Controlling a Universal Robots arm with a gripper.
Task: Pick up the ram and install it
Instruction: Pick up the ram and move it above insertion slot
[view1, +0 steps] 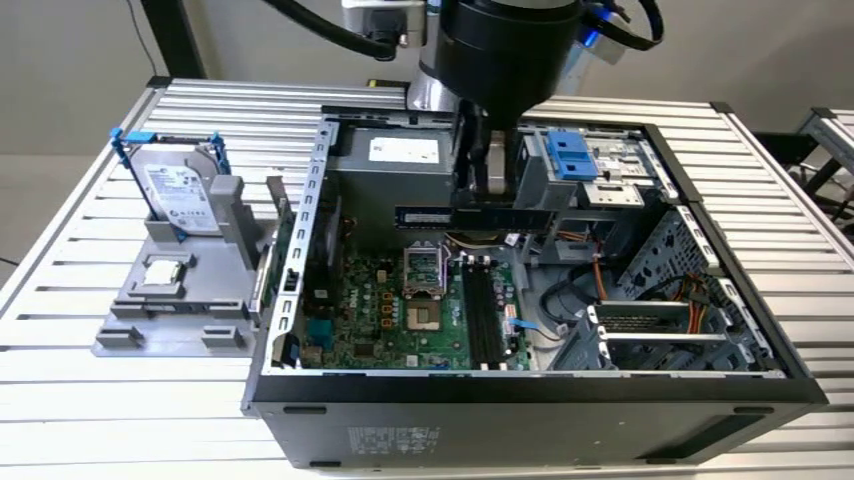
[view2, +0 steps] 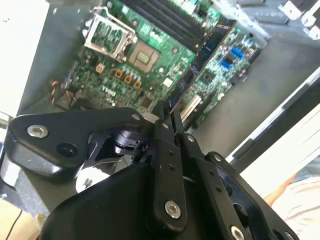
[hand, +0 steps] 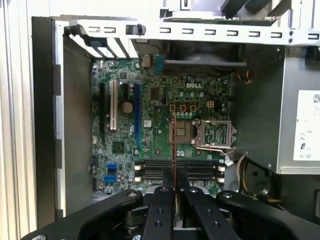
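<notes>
the ram (view1: 430, 214) hangs level inside the open computer case (view1: 534, 385), clamped near its middle by the gripper (view1: 485, 203), whose fingers are closed tight on it. in the first wrist view it shows as a thin edge (hand: 174, 150) reaching out from the gripper (hand: 176, 192) over the motherboard (hand: 150, 135). the memory slots (view1: 483, 315) lie below, well apart from it and seemingly empty, and the stick sits crosswise to their run. so the pick-up looks done, while lining up and seating are not. on the table at the exterior view's left, the hard drive (view1: 180, 190) and processor chip (view1: 163, 270) rest on a grey stand (view1: 174, 320).
</notes>
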